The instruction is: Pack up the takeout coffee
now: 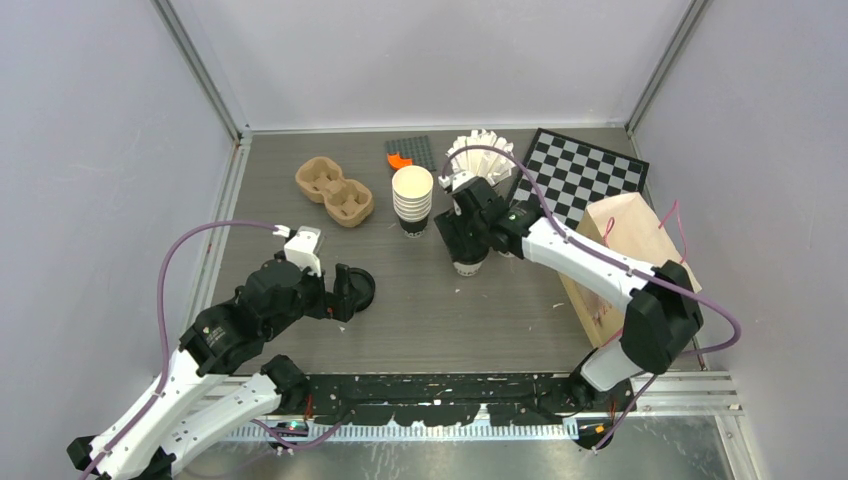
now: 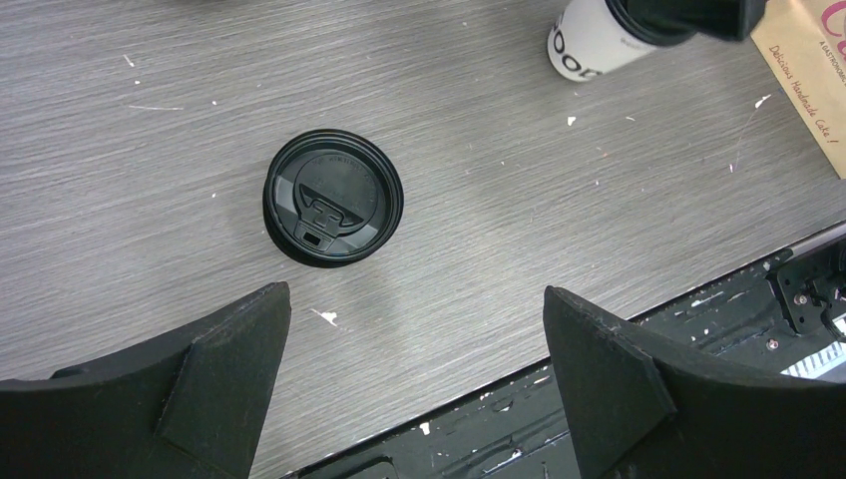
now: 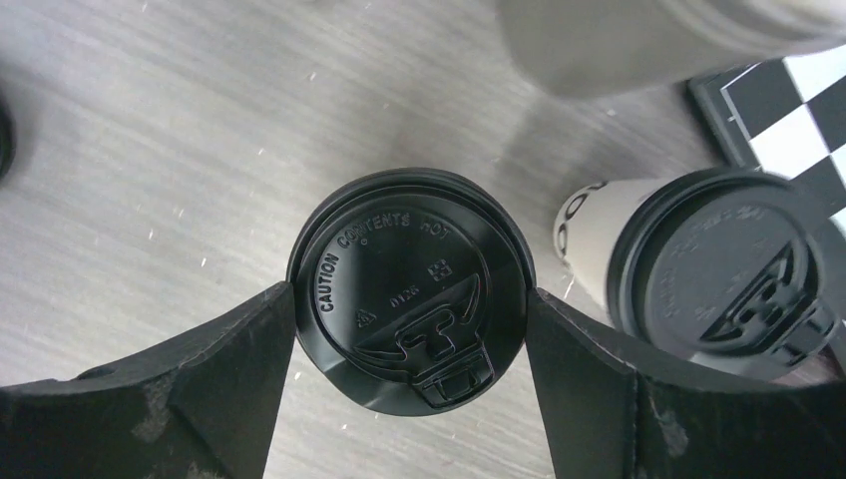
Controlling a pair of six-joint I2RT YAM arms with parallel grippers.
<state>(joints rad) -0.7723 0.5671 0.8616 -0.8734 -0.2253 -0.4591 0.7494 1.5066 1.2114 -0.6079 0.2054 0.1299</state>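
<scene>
Right wrist view gives you the clearest read. Your right gripper (image 3: 409, 292) has its two fingers set against opposite sides of the black lid of a lidded cup (image 3: 404, 259). It is closed on that cup, which stands upright on the table (image 3: 150, 150). A second lidded cup (image 3: 723, 269) sits just beside it on the right, clear of the fingers. In the top external view, you see the held cup mid-table, between the stack of lidless cups (image 1: 412, 195) and the paper bag (image 1: 622, 250). The moulded cup carrier (image 1: 335, 190) lies farther left. Your left gripper (image 2: 416, 294) is spread wide and holds nothing. It hangs above a loose black lid (image 2: 332, 198) lying flat on the table, well apart from both cups.
</scene>
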